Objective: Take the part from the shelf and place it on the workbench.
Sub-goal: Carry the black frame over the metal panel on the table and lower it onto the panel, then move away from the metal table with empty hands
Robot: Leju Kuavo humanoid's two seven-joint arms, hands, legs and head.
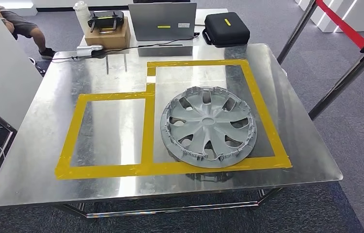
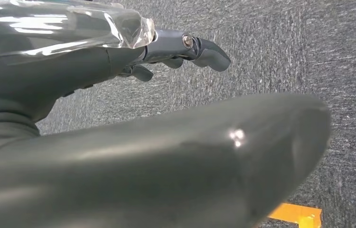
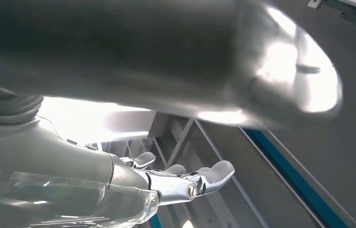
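The part, a grey plastic wheel cover [image 1: 208, 126], lies flat on the steel workbench [image 1: 34, 160]. It sits inside the right-hand rectangle of yellow tape [image 1: 262, 109], its near edge overlapping the front tape strip. My left hand [image 2: 119, 95] hangs over grey carpet, thumb and fingers apart, holding nothing. My right hand [image 3: 166, 142] also holds nothing, its fingers [image 3: 214, 173] stretched out and apart from the thumb, with a metal frame behind them.
At the bench's far edge stand a laptop [image 1: 163, 22], a black case [image 1: 226, 29], and a cardboard box [image 1: 107, 35] carrying a controller. A person's leg [image 1: 24, 26] shows far left. A red-belt stanchion [image 1: 359, 58] stands right of the bench.
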